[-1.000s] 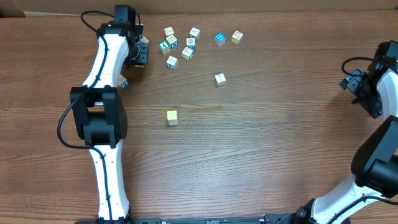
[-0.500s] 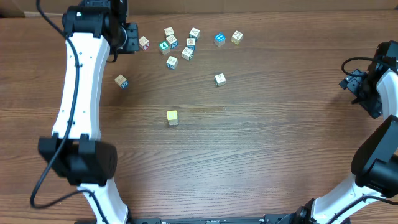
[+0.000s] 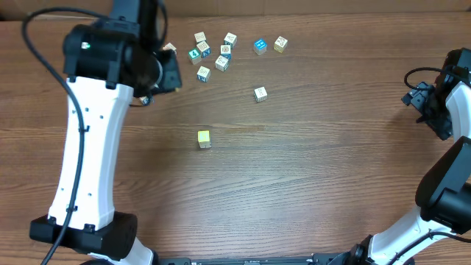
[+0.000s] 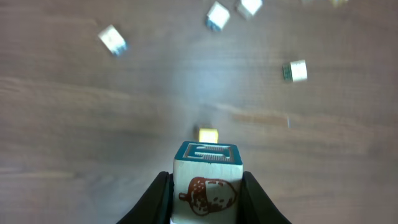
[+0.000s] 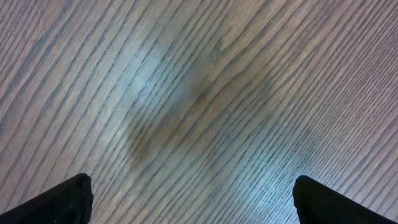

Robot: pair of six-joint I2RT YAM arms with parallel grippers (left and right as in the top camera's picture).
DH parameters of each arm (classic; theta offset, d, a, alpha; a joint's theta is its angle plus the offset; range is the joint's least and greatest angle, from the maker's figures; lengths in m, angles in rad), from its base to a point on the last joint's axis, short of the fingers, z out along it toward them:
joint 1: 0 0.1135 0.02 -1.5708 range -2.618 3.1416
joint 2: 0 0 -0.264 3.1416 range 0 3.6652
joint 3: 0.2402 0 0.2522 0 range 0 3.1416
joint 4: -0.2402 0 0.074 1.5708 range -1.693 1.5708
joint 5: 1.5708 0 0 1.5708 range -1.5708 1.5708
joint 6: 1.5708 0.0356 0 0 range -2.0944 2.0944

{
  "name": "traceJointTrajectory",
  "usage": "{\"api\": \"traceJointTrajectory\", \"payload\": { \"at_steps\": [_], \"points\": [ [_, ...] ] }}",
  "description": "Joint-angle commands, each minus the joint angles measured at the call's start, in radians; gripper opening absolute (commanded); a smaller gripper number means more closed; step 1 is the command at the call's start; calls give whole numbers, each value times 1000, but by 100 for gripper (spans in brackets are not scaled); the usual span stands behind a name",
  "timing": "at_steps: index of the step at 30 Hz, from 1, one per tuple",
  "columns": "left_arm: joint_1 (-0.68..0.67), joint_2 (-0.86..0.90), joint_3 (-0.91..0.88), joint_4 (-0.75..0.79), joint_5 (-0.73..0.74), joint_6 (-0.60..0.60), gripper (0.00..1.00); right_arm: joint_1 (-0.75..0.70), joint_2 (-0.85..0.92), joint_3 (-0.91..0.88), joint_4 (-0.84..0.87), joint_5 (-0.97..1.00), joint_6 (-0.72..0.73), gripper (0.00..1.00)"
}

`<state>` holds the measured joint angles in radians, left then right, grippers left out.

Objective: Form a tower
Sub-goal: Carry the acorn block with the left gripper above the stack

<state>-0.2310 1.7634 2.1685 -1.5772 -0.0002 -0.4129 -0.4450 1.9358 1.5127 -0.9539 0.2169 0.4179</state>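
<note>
No tower stands anywhere on the table [image 3: 309,184] yet, so this is the carrying step for an early layer. The left gripper [image 4: 205,202] is closed on an acorn block [image 4: 206,163], a pale wooden cube with a brown acorn on its near face and a blue-framed top. Its two fingers press the cube's sides and hold it clear of the wood. In the overhead view this gripper sits near 10 o'clock on the table.

A lone yellow cube [image 3: 204,138] lies just to the 9 o'clock side of centre, at about 5 o'clock from the gripper, and looks like the likely base. The loose cubes [image 3: 221,51] are scattered near 12 o'clock.

The right gripper [image 5: 193,198] is spread wide over bare wood at 3 o'clock and holds nothing.

The next move probably calls for bringing the acorn block squarely over the yellow cube, matching edges, lowering until they touch, and only then releasing.
</note>
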Motion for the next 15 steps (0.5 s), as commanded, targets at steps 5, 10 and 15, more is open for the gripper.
{"api": "traceJointTrajectory", "payload": {
  "at_steps": [5, 10, 15],
  "points": [
    [-79, 6, -34, -10, 26, -113, 4, -4, -26, 19, 6, 6, -3, 100],
    [-105, 14, -82, 1, 26, -122, 4, -4, -26, 19, 5, 6, -4, 100],
    [-110, 16, -195, 58, 23, -122, 4, -4, -26, 19, 5, 6, -4, 100]
  ]
}}
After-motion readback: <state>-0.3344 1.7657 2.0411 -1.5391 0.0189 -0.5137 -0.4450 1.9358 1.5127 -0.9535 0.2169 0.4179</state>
